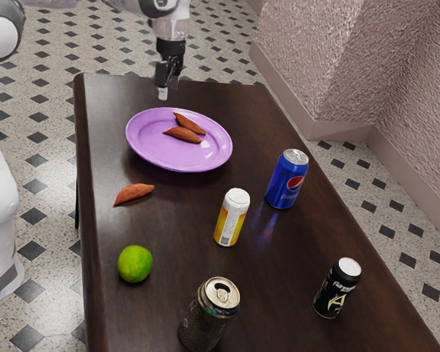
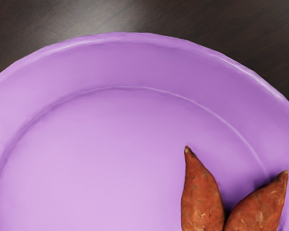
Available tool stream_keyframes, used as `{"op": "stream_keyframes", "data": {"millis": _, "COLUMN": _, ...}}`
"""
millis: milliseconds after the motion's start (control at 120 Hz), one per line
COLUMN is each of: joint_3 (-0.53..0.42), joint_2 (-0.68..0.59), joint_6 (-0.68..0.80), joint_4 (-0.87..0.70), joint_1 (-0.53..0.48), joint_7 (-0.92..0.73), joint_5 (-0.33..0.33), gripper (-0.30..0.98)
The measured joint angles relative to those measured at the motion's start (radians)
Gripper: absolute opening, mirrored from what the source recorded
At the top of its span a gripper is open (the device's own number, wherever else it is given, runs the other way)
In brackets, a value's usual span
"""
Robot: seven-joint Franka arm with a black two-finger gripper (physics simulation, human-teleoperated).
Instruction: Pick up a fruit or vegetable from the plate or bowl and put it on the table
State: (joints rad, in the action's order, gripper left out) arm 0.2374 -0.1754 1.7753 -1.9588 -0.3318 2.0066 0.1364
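Loose sweet potato (image 1: 134, 193) and green lime (image 1: 135, 264) are being picked out first at the exterior view's left, and next the purple plate (image 1: 148, 150) is being reached. Above its far side the gripper (image 1: 169, 86) is being held, clear of the food; whether it is being set open or closed cannot be told. Now the targets: the front potato (image 1: 183, 135) and the rear potato (image 1: 190, 123) are being carried by the plate, either one fit for the job. Firm, stiff flesh with modest weight is being expected, the skin dry enough not to slip, the tapered ends poor holds; a grip across the thick middle is being called for, the neighbour being avoided. Farther right, a dark can (image 1: 209, 315), a yellow-and-white bottle (image 1: 232, 217), a blue can (image 1: 287, 180) and a black can (image 1: 337, 288) are being lined up beyond the plate on the table (image 1: 176, 213). From the wrist view, pale scars and splayed pointed tips are being revealed; by the exterior view, whole potatoes and the open wood for setting down are being given.
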Motion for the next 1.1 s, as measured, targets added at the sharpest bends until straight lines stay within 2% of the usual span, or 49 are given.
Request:
{"op": "stream_keyframes", "data": {"millis": 183, "joint_3": -0.024, "joint_2": 0.024, "joint_6": 0.084, "joint_4": -0.014, "joint_1": -0.001, "joint_7": -0.05, "joint_5": 0.019, "gripper": 0.69}}
{"op": "stream_keyframes", "data": {"millis": 342, "joint_3": -0.06, "joint_2": -0.021, "joint_6": 0.14, "joint_4": -0.142, "joint_1": -0.012, "joint_7": -0.107, "joint_5": 0.046, "gripper": 0.69}}
{"op": "stream_keyframes", "data": {"millis": 450, "joint_3": -0.064, "joint_2": -0.028, "joint_6": 0.173, "joint_4": -0.172, "joint_1": -0.016, "joint_7": -0.138, "joint_5": 0.06, "gripper": 0.69}}
{"op": "stream_keyframes", "data": {"millis": 592, "joint_3": -0.064, "joint_2": -0.021, "joint_6": 0.197, "joint_4": -0.175, "joint_1": -0.026, "joint_7": -0.173, "joint_5": 0.067, "gripper": 0.69}}
{"op": "stream_keyframes", "data": {"millis": 792, "joint_3": -0.061, "joint_2": 0.046, "joint_6": 0.215, "joint_4": -0.144, "joint_1": -0.116, "joint_7": -0.241, "joint_5": 0.069, "gripper": 0.69}}
{"op": "stream_keyframes", "data": {"millis": 908, "joint_3": -0.061, "joint_2": 0.094, "joint_6": 0.226, "joint_4": -0.084, "joint_1": -0.115, "joint_7": -0.288, "joint_5": 0.065, "gripper": 0.69}}
{"op": "stream_keyframes", "data": {"millis": 1100, "joint_3": -0.065, "joint_2": 0.137, "joint_6": 0.284, "joint_4": -0.071, "joint_1": -0.09, "joint_7": -0.346, "joint_5": 0.066, "gripper": 0.69}}
